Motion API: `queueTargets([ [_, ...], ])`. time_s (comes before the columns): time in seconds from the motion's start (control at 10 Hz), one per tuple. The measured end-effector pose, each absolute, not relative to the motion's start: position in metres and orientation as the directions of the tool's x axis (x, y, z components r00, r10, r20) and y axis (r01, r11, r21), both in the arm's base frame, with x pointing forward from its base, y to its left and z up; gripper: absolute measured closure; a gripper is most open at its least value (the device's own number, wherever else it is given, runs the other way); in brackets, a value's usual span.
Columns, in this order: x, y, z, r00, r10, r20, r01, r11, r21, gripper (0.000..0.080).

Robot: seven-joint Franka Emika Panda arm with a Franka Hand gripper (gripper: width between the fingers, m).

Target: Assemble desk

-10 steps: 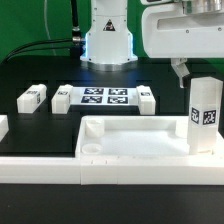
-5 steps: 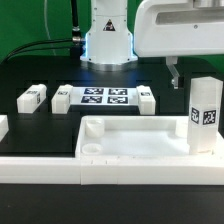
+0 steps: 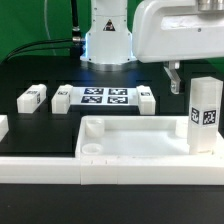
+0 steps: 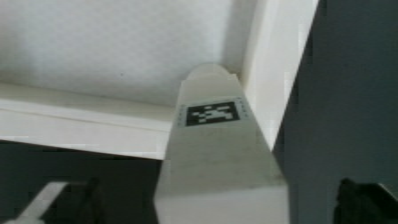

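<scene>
the white plastic rectangular tray-like desk top with its raised rim lies on the black counter, just behind the long low white border wall that runs across the front of the exterior view. a round corner socket shows in its near corner on the exterior view's left. at the tray's end on the exterior view's right, a white square post leg stands upright, its black-and-white tag facing the camera.

farther back, the marker board lies flat in front of the white robot arm base. three loose white legs lie on their sides near it: two on the exterior view's left and one on the right.

the jaws hang in the air beyond the tray's far rim, near the top of the upright leg but apart from it; one grey finger shows below the white wrist housing. they stand spread wide and pinch nothing. the wrist view looks down along the upright leg, and the fingertips sit clear of it.
</scene>
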State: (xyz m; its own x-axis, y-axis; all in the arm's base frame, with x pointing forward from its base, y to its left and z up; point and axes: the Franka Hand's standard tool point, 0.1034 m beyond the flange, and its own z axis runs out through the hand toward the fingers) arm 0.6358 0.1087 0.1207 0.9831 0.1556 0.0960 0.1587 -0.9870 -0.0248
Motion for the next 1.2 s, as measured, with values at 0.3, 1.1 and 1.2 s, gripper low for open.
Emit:
queueTargets([
  [0.3,0.6357,0.1096,0.1208,0.983,0.156,0.096,0.16,-0.987,-0.025,0.0516],
  [1.1,0.6358,0.1058,0.1198,0.928,-0.369,0.059,-0.361,-0.926,-0.108,0.0512],
  [1.2,0.6358,0.1055,0.1197,0.882,-0.47,0.045,-0.462,-0.879,-0.117,0.0512],
])
